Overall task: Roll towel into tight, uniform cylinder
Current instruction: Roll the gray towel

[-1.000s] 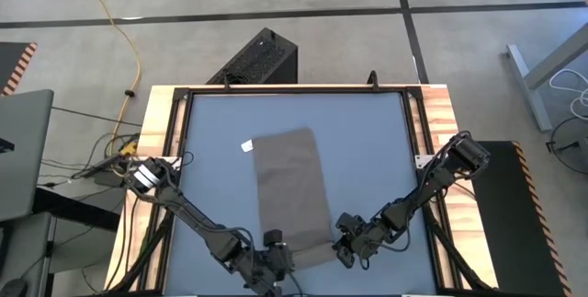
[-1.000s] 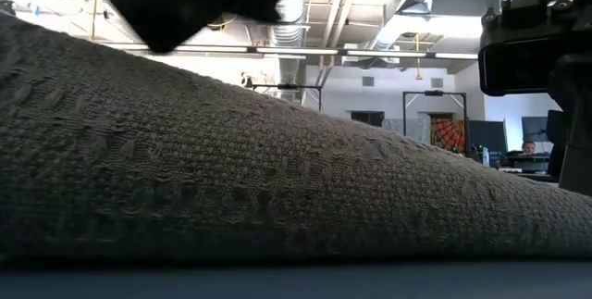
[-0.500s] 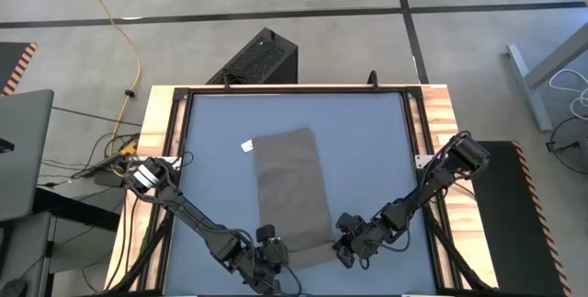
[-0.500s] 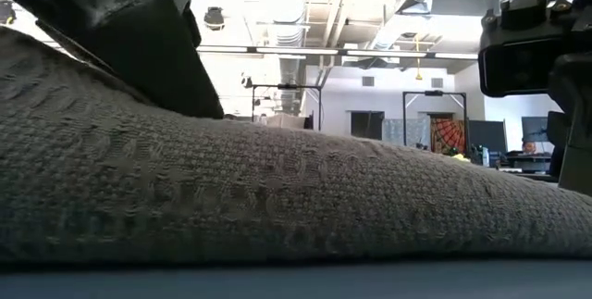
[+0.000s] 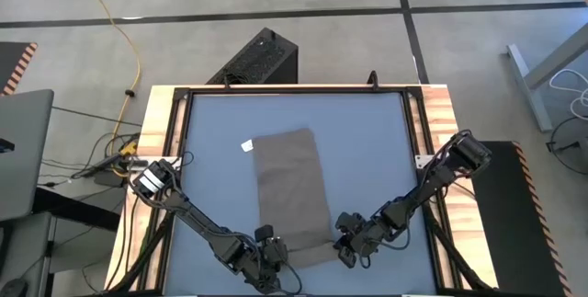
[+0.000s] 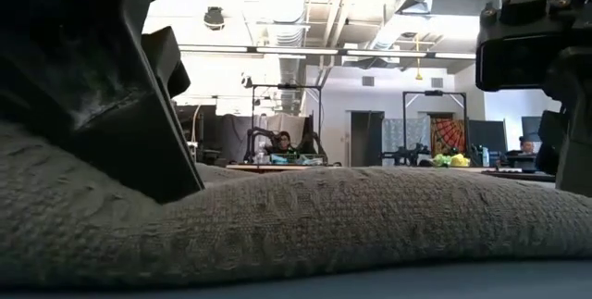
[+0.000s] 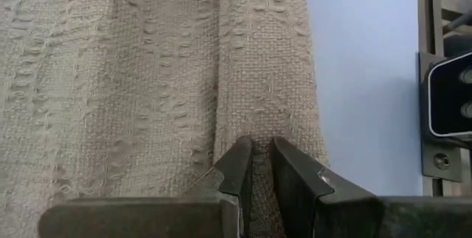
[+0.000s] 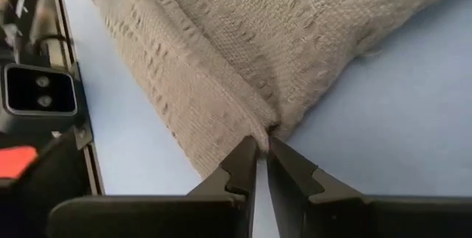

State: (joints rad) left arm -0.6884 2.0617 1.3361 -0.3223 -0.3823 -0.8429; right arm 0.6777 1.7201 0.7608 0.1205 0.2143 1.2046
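The taupe towel point(image 5: 292, 196) lies as a long strip on the blue table top point(image 5: 377, 150), its white tag point(image 5: 246, 146) at the far left corner. My left gripper point(image 5: 271, 247) is at the near left corner, shut on a ridge of the cloth point(image 7: 147, 61). My right gripper point(image 5: 345, 244) is at the near right corner, its fingers a narrow gap apart point(image 8: 259, 153) with table showing between them. A folded corner of the towel point(image 8: 221, 39) ends right at its tips. In the low view the towel point(image 6: 324, 216) fills the foreground under my left gripper point(image 6: 102, 86). My left gripper pinches a raised ridge of the towel point(image 7: 257, 136) between its two fingers, at the towel's near end. The fingers slant down from the table's near side and lie along the strip. The rest of the cloth lies slack on the table. My right gripper: I cannot tell whether its fingertips point(image 8: 246, 148) touch the towel's folded corner point(image 8: 270, 129).
Bare blue table lies on both sides of the towel and beyond its far end. A wooden frame point(image 5: 156, 150) borders the table. A small camera block point(image 8: 38, 91) stands at the near edge. A black box point(image 5: 262, 58) sits on the floor past the far edge.
My left gripper has gone down toward the table and tipped more steeply, still shut on the cloth. The towel's near left part, which stood high in the low view, has sunk and now lies much flatter.
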